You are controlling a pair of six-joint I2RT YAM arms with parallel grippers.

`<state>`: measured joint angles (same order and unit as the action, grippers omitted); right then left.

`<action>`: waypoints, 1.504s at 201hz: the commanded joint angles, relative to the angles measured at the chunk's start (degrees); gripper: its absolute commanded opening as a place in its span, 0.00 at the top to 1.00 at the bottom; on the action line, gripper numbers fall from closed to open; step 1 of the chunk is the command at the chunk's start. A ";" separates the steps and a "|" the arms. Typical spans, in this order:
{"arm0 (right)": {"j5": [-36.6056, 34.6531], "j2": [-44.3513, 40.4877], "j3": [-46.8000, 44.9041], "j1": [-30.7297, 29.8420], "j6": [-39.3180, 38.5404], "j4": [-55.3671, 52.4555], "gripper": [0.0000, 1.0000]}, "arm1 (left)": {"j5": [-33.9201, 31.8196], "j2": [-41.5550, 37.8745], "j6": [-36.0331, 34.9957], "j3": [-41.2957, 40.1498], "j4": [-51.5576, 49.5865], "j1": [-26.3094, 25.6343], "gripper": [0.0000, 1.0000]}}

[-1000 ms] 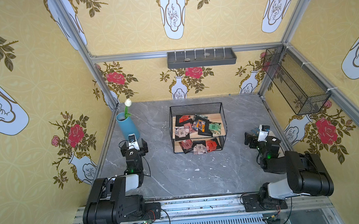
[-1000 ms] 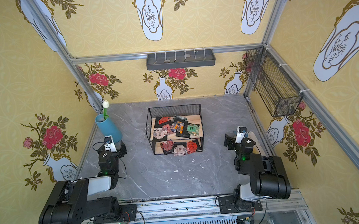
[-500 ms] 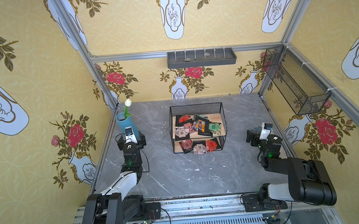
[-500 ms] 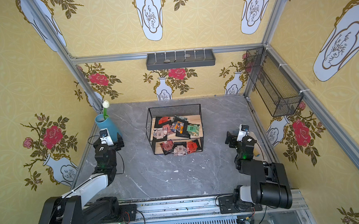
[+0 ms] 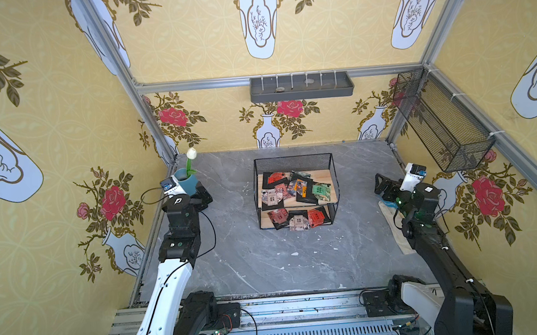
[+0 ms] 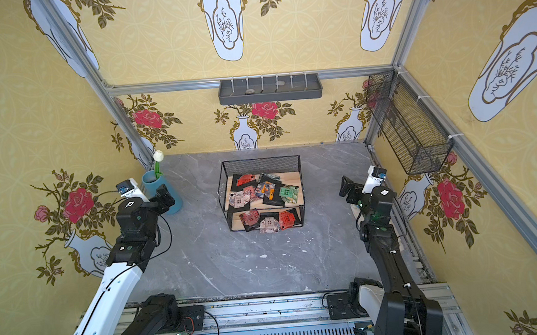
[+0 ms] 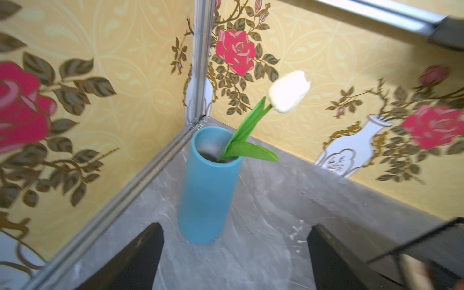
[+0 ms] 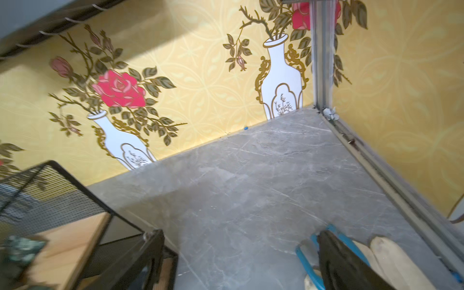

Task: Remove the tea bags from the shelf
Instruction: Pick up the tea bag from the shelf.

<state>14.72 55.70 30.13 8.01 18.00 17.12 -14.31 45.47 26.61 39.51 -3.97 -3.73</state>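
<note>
The shelf has matt black wire-mesh walls and two boards of pale, unvarnished-looking wood with visible grain. The tea bags on them look like printed foil or plastic sachets, slightly crinkled, with a soft sheen. The tabletop is a smooth grey stone-look surface (veined like marble, with a few white scuffs). The blue vase is smooth and matt outside, and the tulip in it has waxy-looking leaves. On the walls, the long tray is matt grey plastic, the basket is black metal mesh, the frame rails are bare brushed metal, and the wallpaper is flat, printed and matt.
</note>
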 commanded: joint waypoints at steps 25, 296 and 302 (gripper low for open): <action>9.17 0.89 6.58 5.84 20.32 -18.10 0.02 | 22.18 -8.52 14.98 -4.54 1.05 0.23 0.00; 35.50 32.64 28.00 -11.33 12.34 -30.23 0.07 | 20.31 13.88 6.61 14.55 -20.99 -41.77 0.18; 35.51 32.84 28.12 -11.96 12.09 -30.22 0.07 | 20.04 14.06 6.69 14.48 -20.99 -41.96 0.18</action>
<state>50.26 87.39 57.17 -2.02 31.73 -12.34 7.22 58.54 33.54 53.89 -25.91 -44.77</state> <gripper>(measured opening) 0.928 0.824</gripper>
